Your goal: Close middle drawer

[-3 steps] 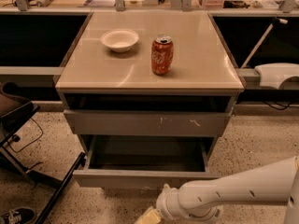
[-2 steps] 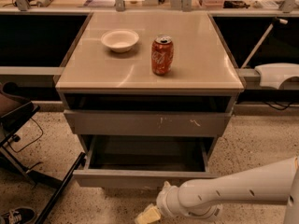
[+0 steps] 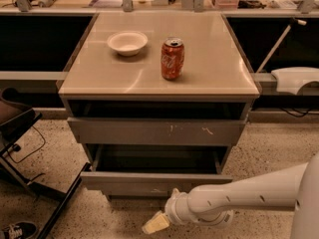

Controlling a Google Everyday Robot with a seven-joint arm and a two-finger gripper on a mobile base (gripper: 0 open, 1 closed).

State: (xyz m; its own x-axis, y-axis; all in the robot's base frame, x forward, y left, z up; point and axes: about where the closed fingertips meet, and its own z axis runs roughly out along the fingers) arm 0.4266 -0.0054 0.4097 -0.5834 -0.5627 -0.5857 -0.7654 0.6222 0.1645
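The middle drawer (image 3: 124, 183) is pulled out from the cabinet, with its plain grey front facing me and its shallow dark interior open above it. My gripper (image 3: 155, 224) hangs at the end of the white arm (image 3: 249, 195), which reaches in from the right. The gripper is just below and in front of the drawer's front, near the middle, and holds nothing that I can see.
The drawer above, with white scratch marks (image 3: 159, 131), stands slightly out. On the cabinet top (image 3: 219, 68) are a white bowl (image 3: 127, 42) and a red soda can (image 3: 172, 59). A black chair frame (image 3: 30, 168) and a shoe (image 3: 17, 230) are at the left. A white object (image 3: 296, 78) is at the right.
The gripper has edged slightly toward the drawer's front. The drawer looks slightly less far out than before.
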